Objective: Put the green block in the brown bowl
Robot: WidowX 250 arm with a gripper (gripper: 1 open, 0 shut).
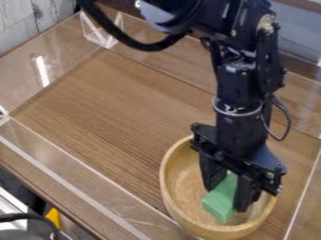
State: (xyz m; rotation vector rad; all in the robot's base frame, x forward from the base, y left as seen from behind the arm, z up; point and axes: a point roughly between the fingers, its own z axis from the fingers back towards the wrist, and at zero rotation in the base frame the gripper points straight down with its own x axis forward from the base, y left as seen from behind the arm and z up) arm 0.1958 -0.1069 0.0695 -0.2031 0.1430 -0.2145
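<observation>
Gripping the green block (pixel 223 201), the gripper (pixel 234 195) seemingly hangs inside the brown bowl (pixel 175 184), near its right rim.

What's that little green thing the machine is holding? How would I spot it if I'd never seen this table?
Find the wooden table with clear plastic walls, then the round light-brown bowl at its near right corner. Inside the bowl, between the black gripper fingers, is the green block, the only green thing among brown wood and black metal.
</observation>
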